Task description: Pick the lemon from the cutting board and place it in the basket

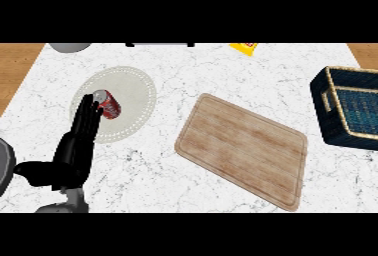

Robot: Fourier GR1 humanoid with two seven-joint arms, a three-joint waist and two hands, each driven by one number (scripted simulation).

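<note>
left hand [74, 145] shows at the lower left of the frame, its fingers straight and pointing up the picture, thumb out toward the left edge. it holds nothing; the fingertips lie just beside a red can [108, 104] that stands upright on a pale round plate [136, 87] in the upper left. right hand shows nowhere in this view.

board [244, 147] lies tilted across the middle and lower right of the frame, and its wooden top is bare. no lemon is visible on it or anywhere else on the counter [221, 70], so where the lemon is relative to the hand cannot be told from here. basket [353, 107], dark blue with a tan rim, stands at the right edge, well apart from the left hand and near the board's upper right corner. nothing shows inside the part of it that is in view. a yellow packet [246, 47] peeks in at the top edge, and a grey rounded thing [70, 47] at the top left.

judging the step: the pick looks not yet under way. to do it well, the lemon must first be found; the can is not the target, so the open hand would best keep off it.
</note>
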